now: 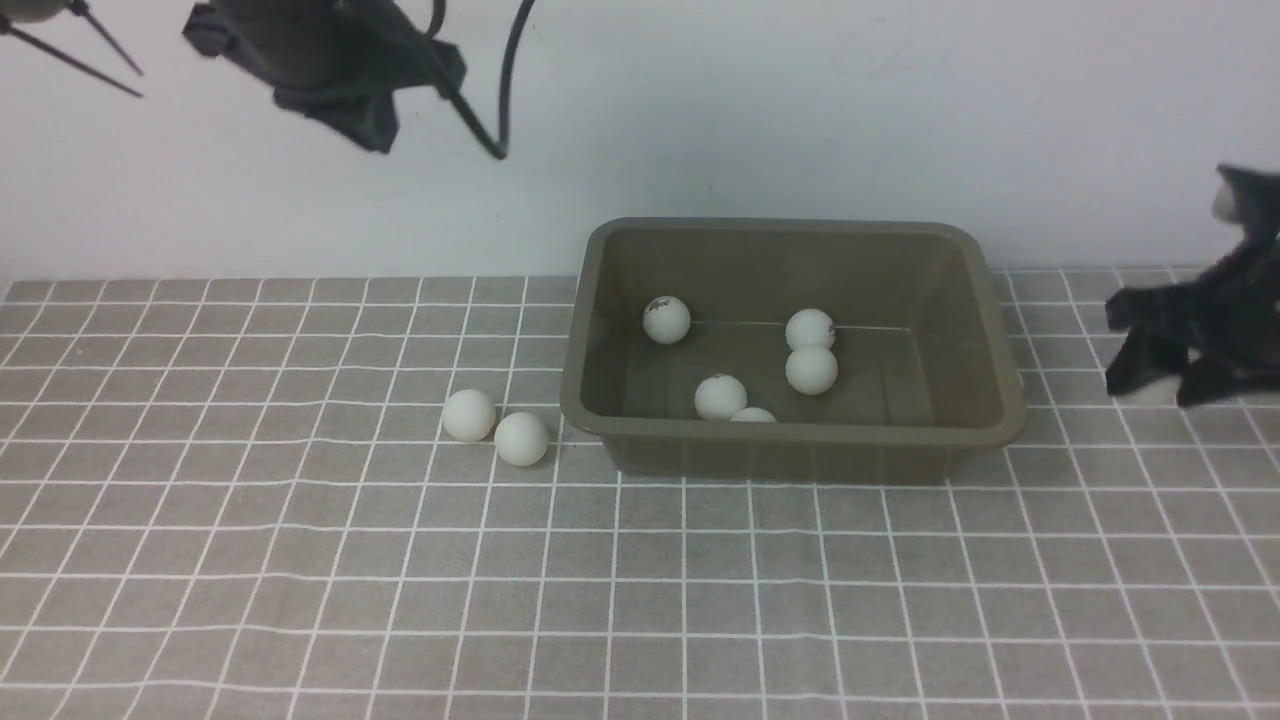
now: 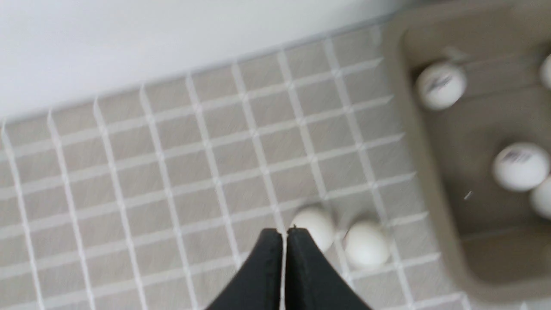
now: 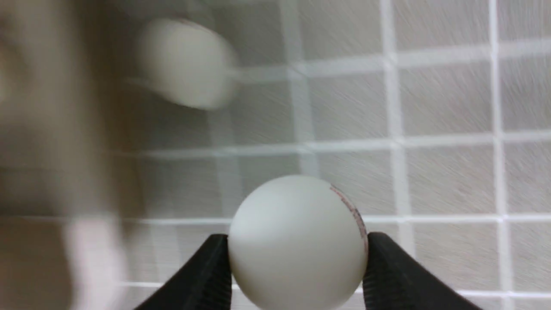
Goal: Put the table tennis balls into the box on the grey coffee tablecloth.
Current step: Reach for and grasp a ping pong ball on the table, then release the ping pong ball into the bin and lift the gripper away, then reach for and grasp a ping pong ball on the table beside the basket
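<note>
**One ball clamped, two loose**

On the grey-brown gridded tablecloth, the olive-brown rectangular plastic box holds five small matte white table tennis balls. Right of the box, our right gripper is clamped across one ball at its middle. Another ball lies blurred by the box wall. Left of the box, our left gripper hangs pressed together, empty, above two loose balls. We judge them featherlight, stiff, slippery and roll-prone: pinch gently at the widest girth.
</note>
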You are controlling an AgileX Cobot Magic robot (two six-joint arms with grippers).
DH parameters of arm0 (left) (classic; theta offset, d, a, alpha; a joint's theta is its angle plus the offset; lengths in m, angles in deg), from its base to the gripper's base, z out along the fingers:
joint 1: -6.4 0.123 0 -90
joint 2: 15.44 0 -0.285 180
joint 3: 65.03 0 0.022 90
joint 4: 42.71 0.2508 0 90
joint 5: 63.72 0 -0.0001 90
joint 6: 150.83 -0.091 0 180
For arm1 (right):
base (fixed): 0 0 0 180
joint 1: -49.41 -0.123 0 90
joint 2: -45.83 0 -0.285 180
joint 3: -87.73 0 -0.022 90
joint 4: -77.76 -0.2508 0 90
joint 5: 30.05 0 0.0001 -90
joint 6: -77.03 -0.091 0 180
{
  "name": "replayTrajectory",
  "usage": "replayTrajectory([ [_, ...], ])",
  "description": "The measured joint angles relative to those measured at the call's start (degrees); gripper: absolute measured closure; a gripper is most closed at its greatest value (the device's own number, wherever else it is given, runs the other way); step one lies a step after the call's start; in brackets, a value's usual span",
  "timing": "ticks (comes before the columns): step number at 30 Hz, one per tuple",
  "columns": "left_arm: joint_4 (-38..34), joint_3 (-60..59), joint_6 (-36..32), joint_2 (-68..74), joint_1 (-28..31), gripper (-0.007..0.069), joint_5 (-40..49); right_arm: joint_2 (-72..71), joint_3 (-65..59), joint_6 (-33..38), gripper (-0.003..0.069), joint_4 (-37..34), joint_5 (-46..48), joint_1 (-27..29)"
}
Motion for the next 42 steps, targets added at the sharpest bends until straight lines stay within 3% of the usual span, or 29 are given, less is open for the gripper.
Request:
replayTrajectory([
  [4, -2.4, -8.6, -0.5, 0.3, 0.8, 0.0629, 0.0, -2.9, 2.8, 5.2, 0.0299, -7.4, -1.6, -4.9],
  [9, -5.5, -12.0, -6.9, 4.0, -0.2, 0.0592, -0.1, 1.8, 8.7, 7.7, 0.0299, -9.3, -1.6, -11.2],
  [12, -6.7, -12.2, -9.2, 8.1, -0.5, 0.0453, -0.7, 6.2, 13.5, 8.0, 0.0273, -8.9, 0.6, -13.4],
  [14, -6.7, -12.2, -9.4, 9.8, -0.5, 0.0346, -2.3, 7.4, 16.4, 8.1, 0.0176, -7.8, 3.6, -13.7],
  [18, -6.8, -12.2, -9.6, 12.5, -0.5, 0.0143, -7.1, 7.0, 19.4, 8.2, 0.0056, -4.0, 6.7, -13.7],
  [22, -7.1, -12.2, -9.3, 15.2, -0.5, 0.0053, -12.1, 4.2, 20.7, 7.9, 0.0048, 1.5, 8.9, -13.7],
  [26, -7.1, -12.2, -7.8, 17.0, -0.5, 0.0056, -13.6, 1.5, 20.9, 6.8, 0.0084, 5.3, 9.4, -13.7],
  [29, -7.1, -12.2, -7.0, 18.4, -0.5, 0.0104, -13.8, -0.9, 20.9, 5.6, 0.0122, 8.2, 9.7, -13.2],
  [30, -7.1, -12.2, -6.8, 18.9, -0.5, 0.0139, -13.8, -1.4, 20.9, 5.1, 0.0133, 8.9, 9.8, -12.9],
  [31, -7.0, -12.2, -6.6, 19.5, -0.5, 0.0223, -13.8, -1.9, 20.9, 4.6, 0.0144, 9.3, 10.0, -12.5],
  [33, -6.8, -12.1, -6.5, 19.8, -0.5, 0.0284, -13.7, -2.3, 20.9, 4.4, 0.0154, 9.6, 10.4, -12.0],
  [39, -2.6, -3.1, -4.4, 18.5, -0.5, 0.0279, -4.1, -3.7, 20.9, 2.2, 0.0225, 9.0, 15.2, -7.6],
  [42, -6.8, 2.8, -4.1, 15.6, -1.3, 0.0279, -2.3, -4.8, 20.5, 1.9, 0.0276, 8.0, 16.5, -5.6],
])
